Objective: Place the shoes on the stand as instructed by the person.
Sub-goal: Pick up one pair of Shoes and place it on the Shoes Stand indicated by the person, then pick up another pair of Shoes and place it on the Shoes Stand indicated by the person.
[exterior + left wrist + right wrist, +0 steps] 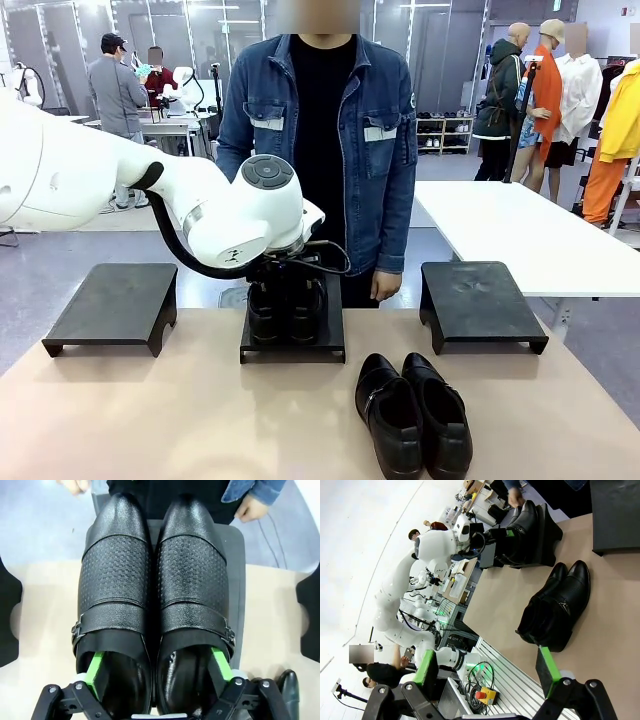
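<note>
**Left pincer spread loose inside the buckled pair on the middle stand**

We see the buckled pair side by side on the middle stand, toes toward the person. The leather is black and grained, with a dimpled band across each top and a metal buckle at each outer side. The left pincer comes in over the heels. It is released, one green-padded finger down inside each shoe's opening, clamping nothing. The second pair, smoother and glossy with rounded toes, lies on the tan surface in front of the stands. The right pincer hangs spread and empty, well apart from that pair.
</note>
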`<state>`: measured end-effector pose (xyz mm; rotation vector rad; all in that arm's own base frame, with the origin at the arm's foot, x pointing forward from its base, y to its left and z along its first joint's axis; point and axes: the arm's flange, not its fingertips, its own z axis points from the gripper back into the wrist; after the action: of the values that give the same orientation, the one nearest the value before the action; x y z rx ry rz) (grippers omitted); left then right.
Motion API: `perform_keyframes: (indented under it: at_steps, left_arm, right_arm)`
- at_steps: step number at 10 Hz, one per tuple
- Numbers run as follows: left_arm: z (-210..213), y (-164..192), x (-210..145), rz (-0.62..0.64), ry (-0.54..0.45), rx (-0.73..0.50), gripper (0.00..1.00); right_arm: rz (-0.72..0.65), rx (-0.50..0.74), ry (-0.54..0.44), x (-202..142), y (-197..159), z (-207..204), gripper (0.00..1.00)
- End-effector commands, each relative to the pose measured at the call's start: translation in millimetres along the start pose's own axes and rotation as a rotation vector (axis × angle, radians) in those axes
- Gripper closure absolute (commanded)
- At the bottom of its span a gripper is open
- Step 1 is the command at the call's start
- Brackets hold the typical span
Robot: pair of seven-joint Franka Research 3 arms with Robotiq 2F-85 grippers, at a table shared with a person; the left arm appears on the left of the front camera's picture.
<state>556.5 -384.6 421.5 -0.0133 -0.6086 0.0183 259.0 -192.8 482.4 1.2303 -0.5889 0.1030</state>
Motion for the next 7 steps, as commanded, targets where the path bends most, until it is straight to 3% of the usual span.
perform_keyframes:
  at_steps: [1,7]
  left_arm:
    - [-2.0,0.1,0.1,0.0,-0.002,-0.006,0.0]
    - [-2.0,0.1,0.1,0.0,-0.002,-0.006,0.0]
  right_arm:
    - [0.02,0.009,-0.005,0.7,0.5,0.6,0.0]
    - [0.02,0.009,-0.005,0.7,0.5,0.6,0.0]
